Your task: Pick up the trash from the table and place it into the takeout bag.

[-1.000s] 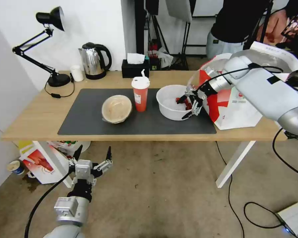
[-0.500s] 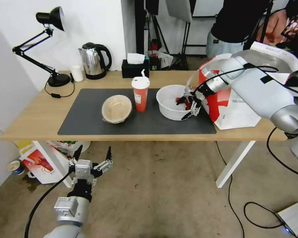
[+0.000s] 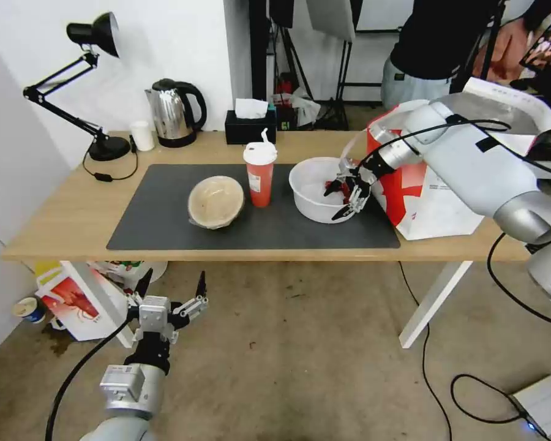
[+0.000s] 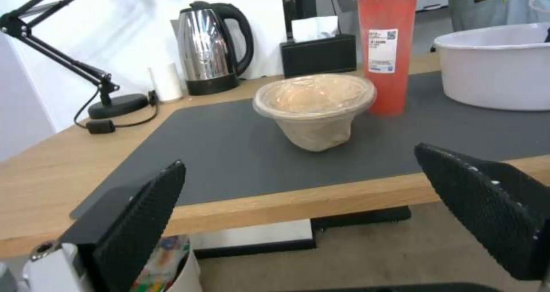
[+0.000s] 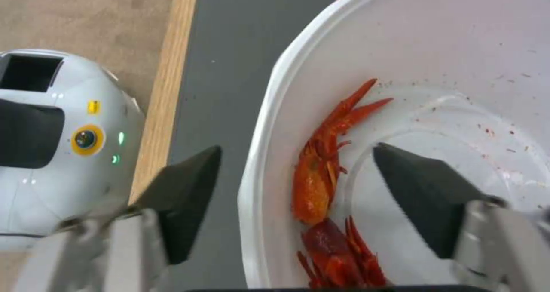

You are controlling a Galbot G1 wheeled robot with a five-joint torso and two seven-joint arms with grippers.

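Right gripper (image 3: 344, 199): jaws apart, straddling right rim of large white round plastic bowl with red crayfish scraps (image 3: 315, 187) | bowl on dark grey mat (image 3: 165, 220), left of white-and-red takeout bag (image 3: 434, 196) | left gripper (image 3: 170, 288): jaws apart, below table's near edge.

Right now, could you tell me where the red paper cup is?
In the head view, the red paper cup stands on the grey mat, between the tan bowl and white bowl.

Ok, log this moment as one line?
right hand: open, straddling white bowl rim | left hand: open, parked below table | takeout bag: waiting
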